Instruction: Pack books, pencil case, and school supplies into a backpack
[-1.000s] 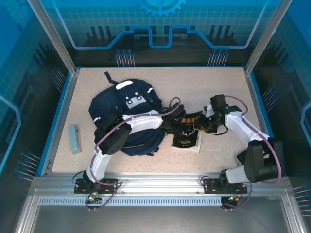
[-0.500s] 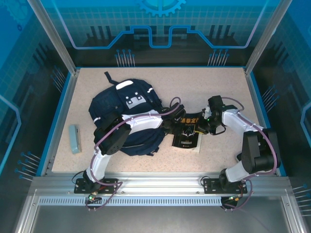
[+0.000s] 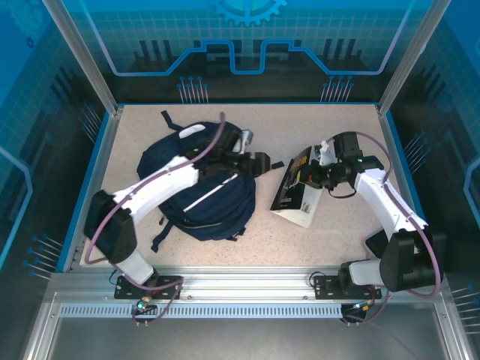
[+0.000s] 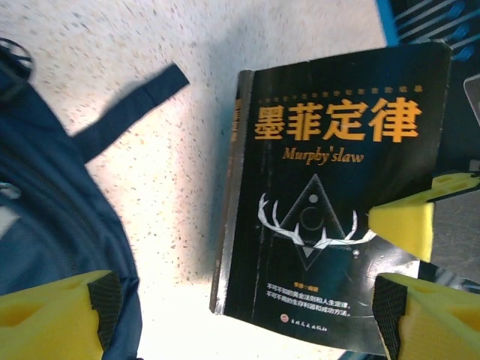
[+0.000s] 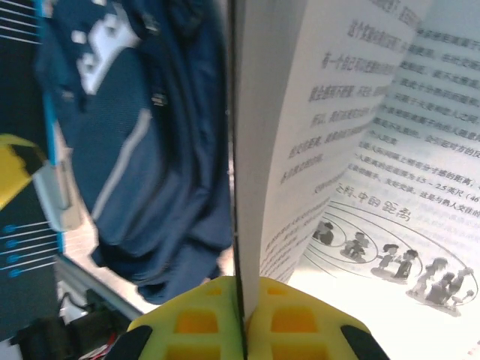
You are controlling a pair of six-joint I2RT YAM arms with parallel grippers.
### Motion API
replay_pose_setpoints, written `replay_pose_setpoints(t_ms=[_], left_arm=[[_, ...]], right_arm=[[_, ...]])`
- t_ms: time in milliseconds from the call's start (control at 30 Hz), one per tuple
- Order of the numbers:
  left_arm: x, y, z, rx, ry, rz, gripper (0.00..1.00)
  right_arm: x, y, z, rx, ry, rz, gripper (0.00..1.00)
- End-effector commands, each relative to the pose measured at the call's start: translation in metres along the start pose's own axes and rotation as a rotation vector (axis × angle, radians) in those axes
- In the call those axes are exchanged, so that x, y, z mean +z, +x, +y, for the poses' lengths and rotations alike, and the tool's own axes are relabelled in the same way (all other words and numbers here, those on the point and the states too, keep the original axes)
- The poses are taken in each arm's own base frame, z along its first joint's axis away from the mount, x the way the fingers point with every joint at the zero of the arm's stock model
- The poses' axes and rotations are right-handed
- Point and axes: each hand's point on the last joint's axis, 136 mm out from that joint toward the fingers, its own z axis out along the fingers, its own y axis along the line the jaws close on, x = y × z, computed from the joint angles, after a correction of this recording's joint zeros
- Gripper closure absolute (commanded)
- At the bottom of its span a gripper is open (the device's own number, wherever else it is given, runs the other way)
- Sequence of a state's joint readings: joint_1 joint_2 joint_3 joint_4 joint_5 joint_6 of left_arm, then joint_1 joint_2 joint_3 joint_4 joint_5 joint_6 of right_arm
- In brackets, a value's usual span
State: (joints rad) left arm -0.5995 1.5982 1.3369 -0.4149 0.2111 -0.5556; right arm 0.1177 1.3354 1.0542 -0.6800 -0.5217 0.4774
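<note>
**Right jaws.** These are clamped on the black book (image 3: 294, 187) at the edge nearest the right arm. In the right wrist view the yellow fingertips (image 5: 289, 300) pinch what looks like a single thin leaf, and the printed pages (image 5: 360, 135) fan away to one side. A second ago these jaws stood partly open beside the book, which lay flat on the desk (image 3: 337, 127). They have since shut and raised the gripped edge. The book now stands tilted, with its white page block low against the desk.

**Left jaws.** These are spread wide and hold nothing. In the left wrist view the yellow pads (image 4: 52, 319) sit at the two lower corners, with the book's cover in sight beyond them. A second ago these jaws were narrow at the book's left edge. The left arm has since swung back and hovers over the right side of the navy backpack (image 3: 202, 199), near a loose strap (image 4: 127, 112).

**Meaning for the task.** Treat the book as handed over to the right arm alone.
- The book is just beside the backpack and not yet in it.
- You cannot confirm an open mouth on the backpack from these views.
- The freed left jaws are probably needed there next.

**Caution.** The grip appears to hold the cover only, so the page block may sag or swing open during transfer.
</note>
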Motion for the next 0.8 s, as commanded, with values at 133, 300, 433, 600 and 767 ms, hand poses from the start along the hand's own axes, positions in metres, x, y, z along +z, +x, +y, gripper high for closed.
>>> replay_pose_setpoints(t_ms=[133, 300, 433, 600, 767], left_arm=[[-0.033, 0.012, 0.021, -0.171, 0.179, 0.002, 0.01], [-0.055, 0.008, 0.024, -0.259, 0.305, -0.031, 0.01], [-0.071, 0.000, 0.031, -0.307, 0.385, -0.096, 0.01], [-0.076, 0.003, 0.055, -0.382, 0.374, -0.131, 0.01], [-0.060, 0.018, 0.076, -0.445, 0.347, -0.106, 0.01]], right_arm=[[-0.029, -0.016, 0.099, -0.166, -0.343, 0.001, 1.00], [-0.024, -0.009, 0.151, -0.269, -0.468, 0.070, 1.00], [-0.011, -0.002, 0.188, -0.321, -0.557, 0.147, 1.00], [0.015, 0.003, 0.208, -0.330, -0.600, 0.241, 1.00], [0.062, 0.007, 0.186, -0.248, -0.556, 0.333, 1.00]])
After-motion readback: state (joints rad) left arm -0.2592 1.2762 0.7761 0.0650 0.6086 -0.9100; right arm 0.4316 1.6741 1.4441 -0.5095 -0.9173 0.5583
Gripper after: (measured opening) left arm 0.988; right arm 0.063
